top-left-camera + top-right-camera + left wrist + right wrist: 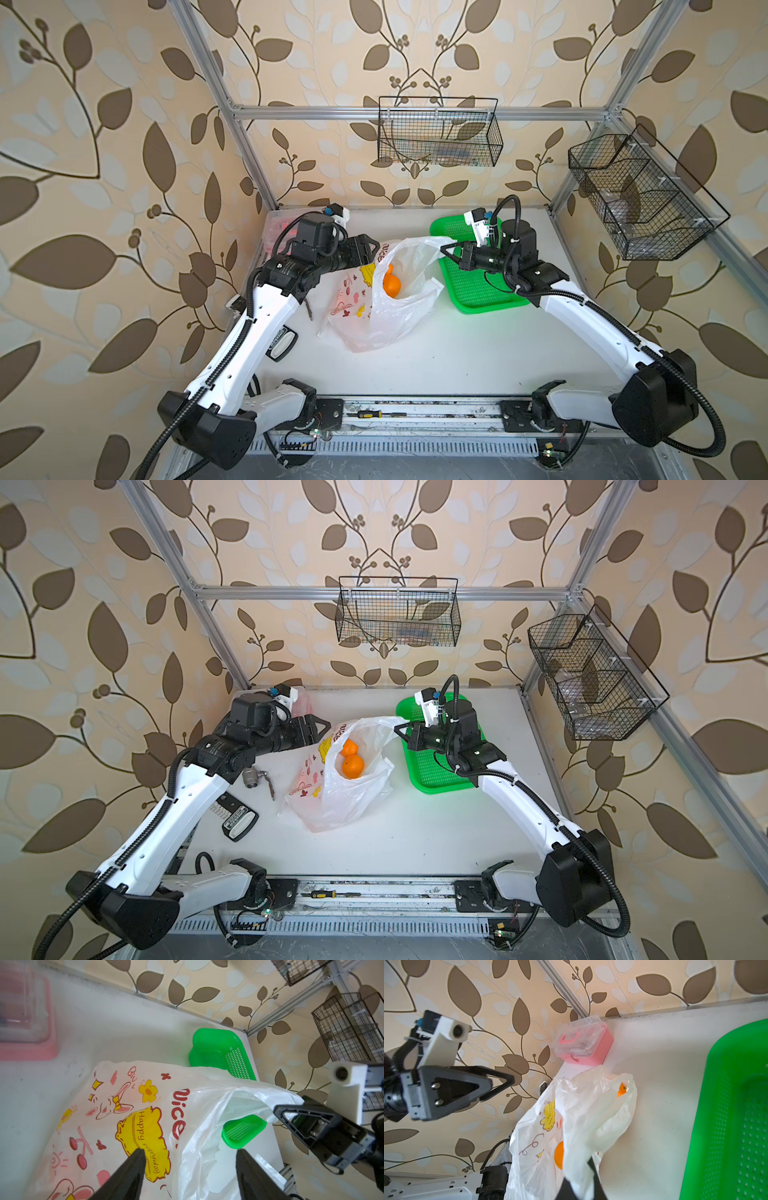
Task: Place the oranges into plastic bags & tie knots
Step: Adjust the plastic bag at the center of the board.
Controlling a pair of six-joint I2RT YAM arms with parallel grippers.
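Observation:
The plastic bag [386, 320] [345, 804] lies mid-table with its mouth held up and open. Two oranges [353, 766] [392, 284] sit inside it; the right wrist view shows an orange [559, 1155] through the film. My right gripper [446, 249] [583, 1186] is shut on the bag's plain white rim at the mouth's right side. My left gripper [374, 253] [189, 1154] stands open at the mouth's left side. Its fingertips [138, 1154] are in the air, clear of the printed wall of the bag [145, 1118].
A green mesh basket [469, 295] [214, 1047] lies under my right arm. A pink box with a clear lid [583, 1047] [25, 1022] stands at the back left corner. A metal valve [251, 777] and a black-and-white device [239, 823] lie under my left arm. Wire baskets [440, 133] hang on the walls.

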